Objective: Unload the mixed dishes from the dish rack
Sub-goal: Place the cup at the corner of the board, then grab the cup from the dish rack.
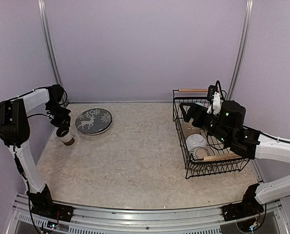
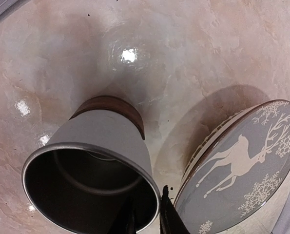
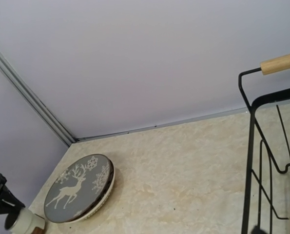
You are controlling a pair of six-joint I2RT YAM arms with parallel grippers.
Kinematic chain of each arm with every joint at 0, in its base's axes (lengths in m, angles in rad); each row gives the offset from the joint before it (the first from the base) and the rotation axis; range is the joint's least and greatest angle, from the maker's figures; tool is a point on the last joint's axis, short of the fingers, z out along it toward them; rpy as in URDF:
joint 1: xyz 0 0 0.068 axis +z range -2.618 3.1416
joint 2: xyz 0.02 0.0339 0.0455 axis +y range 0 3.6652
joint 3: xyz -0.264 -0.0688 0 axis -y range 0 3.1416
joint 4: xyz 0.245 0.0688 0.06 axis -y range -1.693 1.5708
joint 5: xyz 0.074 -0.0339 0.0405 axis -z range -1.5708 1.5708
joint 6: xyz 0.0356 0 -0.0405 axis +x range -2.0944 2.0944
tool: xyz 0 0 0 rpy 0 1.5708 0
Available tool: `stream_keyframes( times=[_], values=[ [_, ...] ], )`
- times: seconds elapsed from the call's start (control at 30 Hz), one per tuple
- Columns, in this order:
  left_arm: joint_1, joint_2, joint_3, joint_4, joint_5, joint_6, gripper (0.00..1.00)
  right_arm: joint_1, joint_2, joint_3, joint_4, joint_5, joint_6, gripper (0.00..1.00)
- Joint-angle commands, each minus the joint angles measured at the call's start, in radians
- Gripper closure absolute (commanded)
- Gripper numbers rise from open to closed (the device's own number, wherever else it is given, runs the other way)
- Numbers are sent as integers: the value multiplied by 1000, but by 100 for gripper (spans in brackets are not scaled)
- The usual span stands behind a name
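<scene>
White bowls [image 1: 197, 142] lie at the near end of the dish rack [image 1: 218, 168]. Well left of the rack, the left tool [image 1: 63, 130] has let go of the rim of the upright brown-white cup [image 1: 67, 139], one finger inside. Just past the cup, also left of the rack, the deer-pattern plate [image 1: 93, 121] lies flat on the table [image 1: 135, 161]. The right tool [image 1: 189, 114] hangs over the rack's far half; it stands wide open.

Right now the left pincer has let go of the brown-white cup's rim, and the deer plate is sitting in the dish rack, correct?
One thing is wrong: the deer plate lies on the table beside the brown-white cup, not in the dish rack, as the top external view shows. The left pincer has let go of the cup's rim.
</scene>
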Motion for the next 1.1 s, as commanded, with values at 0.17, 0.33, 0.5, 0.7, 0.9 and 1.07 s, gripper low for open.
stream_keyframes(
  times=[0.17, 0.33, 0.5, 0.7, 0.9, 1.07],
  values=[
    [-44, -43, 23, 4, -96, 40, 60, -7, -25, -24, -24, 25, 5, 9],
    [-95, -110, 40, 22, -205, 98, 44, -7, -42, -21, -46, 39, -4, 9],
    [-135, -180, 44, 97, -228, 219, 31, -7, -74, -8, -121, 64, -9, 9],
    [-223, -241, 61, 167, -223, 382, 24, -7, -117, 50, -344, 129, -4, 9],
    [-266, -339, -28, 344, 26, 553, 22, -7, -104, 146, -572, 139, 23, 8],
    [-267, -432, -144, 538, 259, 609, 13, -8, -54, 202, -698, 157, 54, 8]
  ],
)
